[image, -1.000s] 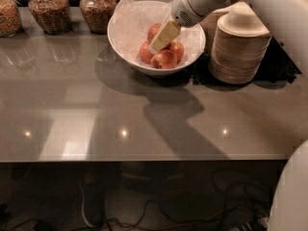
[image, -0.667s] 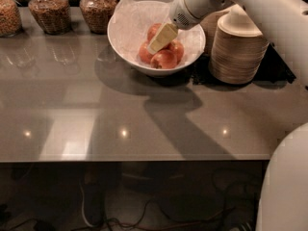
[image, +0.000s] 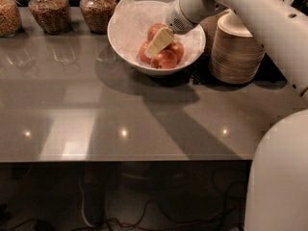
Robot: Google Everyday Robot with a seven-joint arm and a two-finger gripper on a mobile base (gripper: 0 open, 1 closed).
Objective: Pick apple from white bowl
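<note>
The white bowl [image: 126, 30], lined with crinkled white paper, stands at the back of the grey table. Several red apples [image: 165, 60] lie in its middle. My gripper [image: 159, 41] reaches down from the upper right into the bowl. Its cream tip sits among the apples, over the gap between the rear apple [image: 154, 30] and the front ones. It partly hides the apples behind it. No apple is lifted.
A stack of beige disposable bowls [image: 236, 52] stands right of the white bowl, under my arm. Three glass jars of grains [image: 45, 11] line the back left. The table's front edge [image: 125, 159] runs across below, with cables on the floor beneath.
My gripper has moved slightly down and left, deeper among the apples. The apples and bowl have not shifted.
</note>
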